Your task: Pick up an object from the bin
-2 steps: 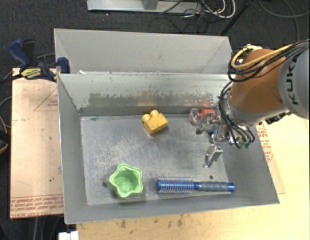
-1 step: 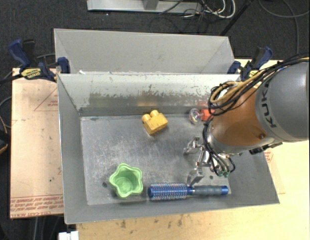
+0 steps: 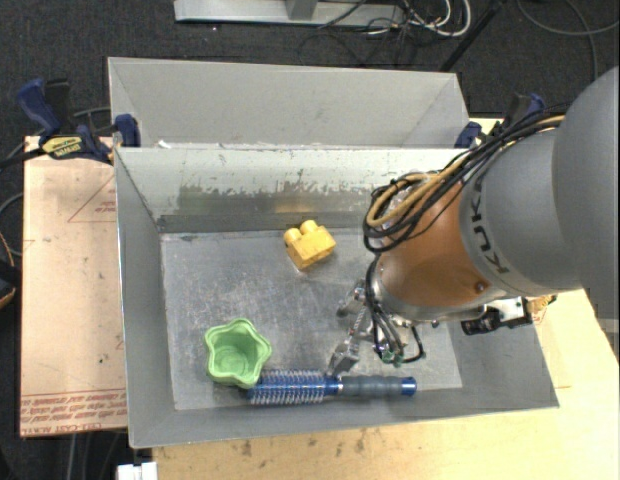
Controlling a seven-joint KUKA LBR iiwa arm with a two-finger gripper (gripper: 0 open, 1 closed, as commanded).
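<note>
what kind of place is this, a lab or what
Probably a robotics lab: a KUKA arm over a grey metal bin holding a yellow toy block, loose cables on the floor behind.

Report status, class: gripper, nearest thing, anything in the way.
Gripper low at front of bin, over middle of blue brush. Green star-shaped cup beside its bristle end. Yellow block apart, near back wall.

In the bin (image 3: 140, 298) the block (image 3: 309, 244) lies at the back, the brush (image 3: 320, 387) just right of the cup (image 3: 237, 352).
</note>
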